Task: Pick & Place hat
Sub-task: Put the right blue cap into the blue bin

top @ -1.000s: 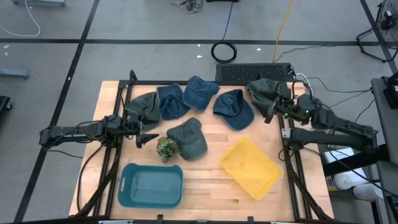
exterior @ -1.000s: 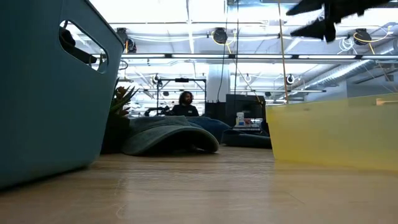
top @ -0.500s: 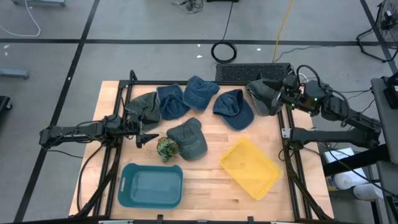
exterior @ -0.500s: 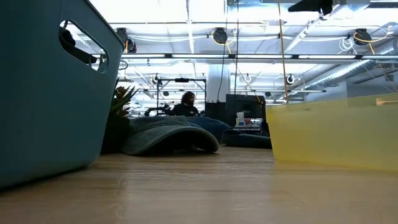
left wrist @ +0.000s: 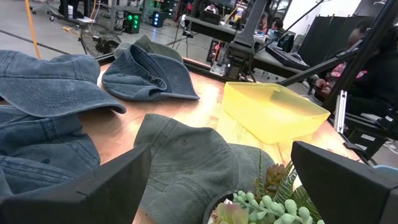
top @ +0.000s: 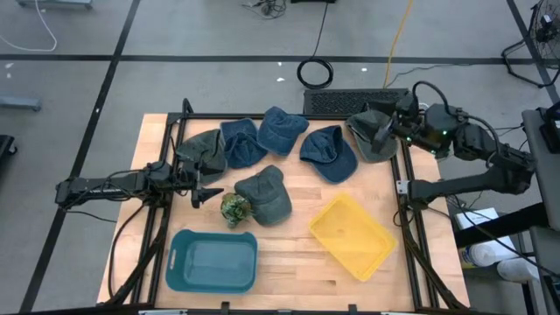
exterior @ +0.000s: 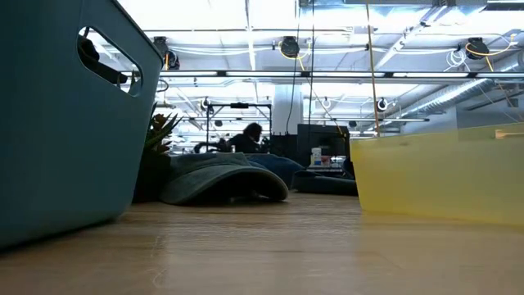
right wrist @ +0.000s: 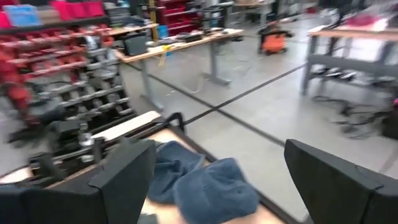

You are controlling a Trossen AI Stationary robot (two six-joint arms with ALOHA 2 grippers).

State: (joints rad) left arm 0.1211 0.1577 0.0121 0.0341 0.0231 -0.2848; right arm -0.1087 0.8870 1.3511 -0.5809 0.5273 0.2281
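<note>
My left gripper (top: 203,194) hangs low near the table's (top: 297,262) left edge, fingers (left wrist: 93,186) spread wide with nothing between them. Just past them sits a small potted succulent (top: 233,208), touching the dark green hat (top: 265,194) beside it. Bare wood lies between that hat and the tilted yellow tray (top: 353,235); the teal bin (top: 213,260) stands at the front edge. Farther back, an olive hat (top: 200,150) and three denim hats (top: 283,129) lie in a row along the far edge, overlapping except for the rightmost denim one, which lies apart. My right gripper (top: 391,133) is raised at the far right corner, over a dark hat (top: 374,137) draped at the table's edge; its fingers (right wrist: 121,177) stand wide apart.
</note>
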